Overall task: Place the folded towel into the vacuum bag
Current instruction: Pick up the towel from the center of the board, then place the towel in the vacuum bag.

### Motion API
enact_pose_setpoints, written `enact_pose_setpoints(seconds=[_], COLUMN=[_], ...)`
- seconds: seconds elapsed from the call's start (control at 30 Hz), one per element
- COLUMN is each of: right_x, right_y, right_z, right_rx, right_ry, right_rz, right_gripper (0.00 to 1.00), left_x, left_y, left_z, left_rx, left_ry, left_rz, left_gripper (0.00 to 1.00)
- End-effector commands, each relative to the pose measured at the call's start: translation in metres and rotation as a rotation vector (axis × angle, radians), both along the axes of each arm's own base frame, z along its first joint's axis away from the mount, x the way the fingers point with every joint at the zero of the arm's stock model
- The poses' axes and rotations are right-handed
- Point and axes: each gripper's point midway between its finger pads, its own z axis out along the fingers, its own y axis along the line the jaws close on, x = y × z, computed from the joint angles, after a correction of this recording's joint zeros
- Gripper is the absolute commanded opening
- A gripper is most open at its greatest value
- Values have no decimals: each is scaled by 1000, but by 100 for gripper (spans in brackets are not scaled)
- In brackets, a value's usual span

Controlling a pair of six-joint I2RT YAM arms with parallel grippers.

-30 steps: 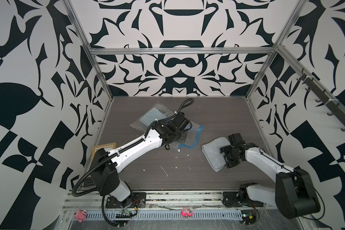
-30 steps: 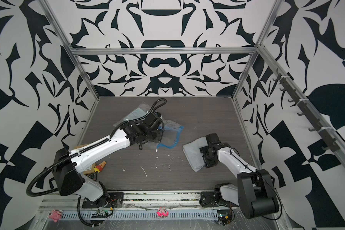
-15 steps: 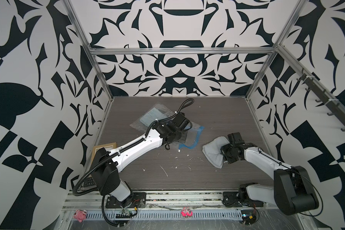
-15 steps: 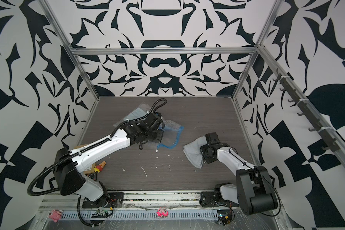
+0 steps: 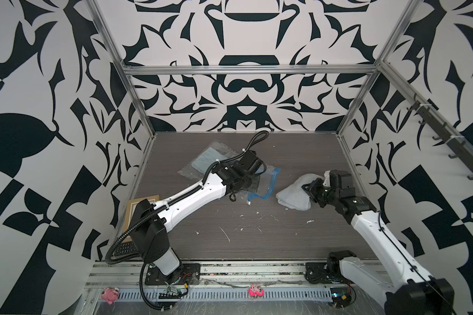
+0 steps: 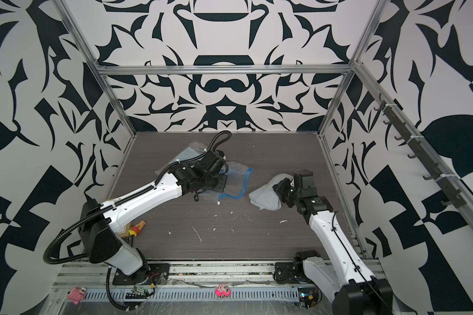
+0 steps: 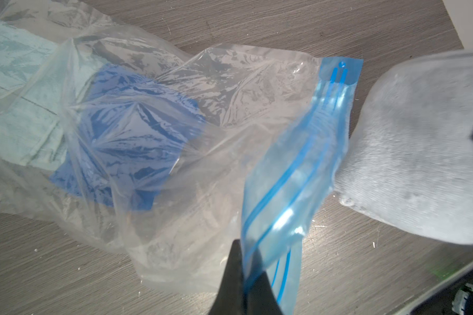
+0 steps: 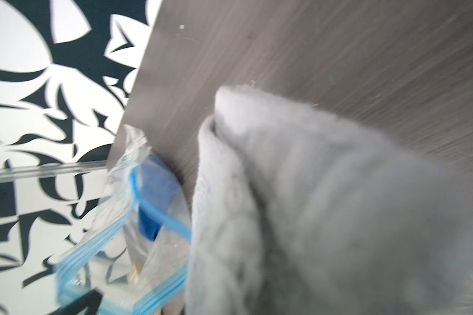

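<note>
Pinching crinkly vacuum bag (image 7: 202, 191) by blue strip (image 7: 298, 163), left hand (image 7: 245, 253), right hand (image 5: 310, 188) clamping grey towel (image 5: 292, 196)

Both top views are bright, evenly lit and sharp, with only soft shadows on the bench (image 5: 284, 231). In the left wrist view, glare streaks the bag (image 7: 175, 109) and the towel (image 7: 421, 150) looks soft. The right wrist view is partly motion-blurred.
</note>
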Motion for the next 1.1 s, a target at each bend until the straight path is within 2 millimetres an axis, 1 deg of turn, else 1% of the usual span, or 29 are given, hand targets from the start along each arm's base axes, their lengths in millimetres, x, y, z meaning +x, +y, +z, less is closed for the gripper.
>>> enact_pose_setpoints(seconds=[0.0,0.1,0.13,0.2,0.33,0.43,0.57,0.77,0.87,0.97,1.07], right_x=[-18,-25,-26,-26,-25,-28,-24,-11,-6,-1,5], right_y=[12,17,19,23,36,42,45,35,32,38,53], right_z=[35,54,58,61,57,61,72,66,66,67,68], right_rx=[43,134,172,257,408,432,477,455,409,369,333], right_ry=[-71,-99,-99,-96,-65,-63,-77,-70,-83,-105,-126], right_rz=[94,76,65,49,59,93,101,-9,-55,-88,-93], right_gripper=[0,0,0,0,0,0,0,0,0,0,0], left_x=[3,4,5,6,10,12,12,10,8,4,-1], left_y=[-5,-10,-12,-13,-17,-21,-24,-27,-29,-33,-34], left_z=[5,5,5,6,7,9,10,15,17,17,15], left_rx=[-17,-33,-35,-39,-40,-36,-28,-42,-50,-33,11], left_ry=[8,22,23,22,21,20,21,31,45,63,84], left_rz=[-6,-4,-2,3,0,-10,-32,-37,-46,-65,-80], left_gripper=[0,0,0,0,0,0,0,0,0,0,0])
